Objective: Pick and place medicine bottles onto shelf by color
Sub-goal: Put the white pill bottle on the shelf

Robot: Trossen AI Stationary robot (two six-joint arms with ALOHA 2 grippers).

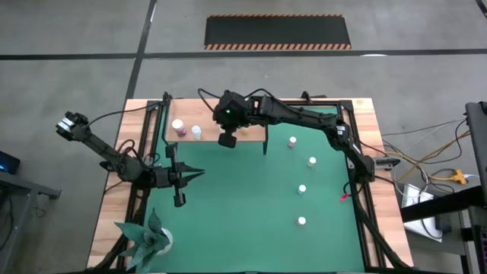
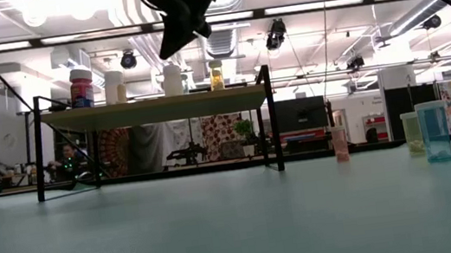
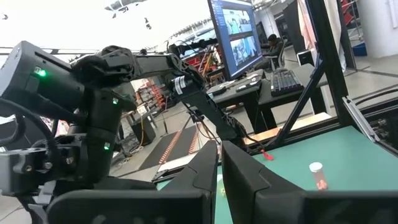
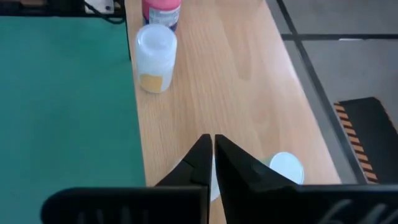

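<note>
At the table's left side the left arm waits folded over the green mat (image 1: 251, 205), its left gripper (image 1: 180, 199) with the fingers pressed together and nothing between them, well beyond the paper plant (image 1: 148, 237) at the near-left corner. Next comes the shelf (image 1: 209, 135), a light-wood board on thin black posts along the far edge of the mat. On its left part stand a pink bottle (image 1: 178, 127) and, just beside it, a white-capped bottle with an orange label (image 1: 196, 132); the low view shows about four bottles lined up on the board, so the sorting looks partly done. Over the middle of the shelf hovers the right gripper (image 1: 227, 140), its fingers together and empty; the wrist view shows them meeting above the wood, with a pale, white-capped bottle (image 4: 283, 169) standing just beside the tips, seemingly set down there and not held. Further right, four bottles remain on the mat, well apart from one another: a pink one (image 1: 292, 141) nearest the shelf, then a pale one (image 1: 312, 161), then two more (image 1: 302, 189) and (image 1: 302, 221) toward the near edge, whose colours cannot be told from above. By my reckoning roughly half the work is finished; these four still need carrying over and grouping with their like colours.
</note>
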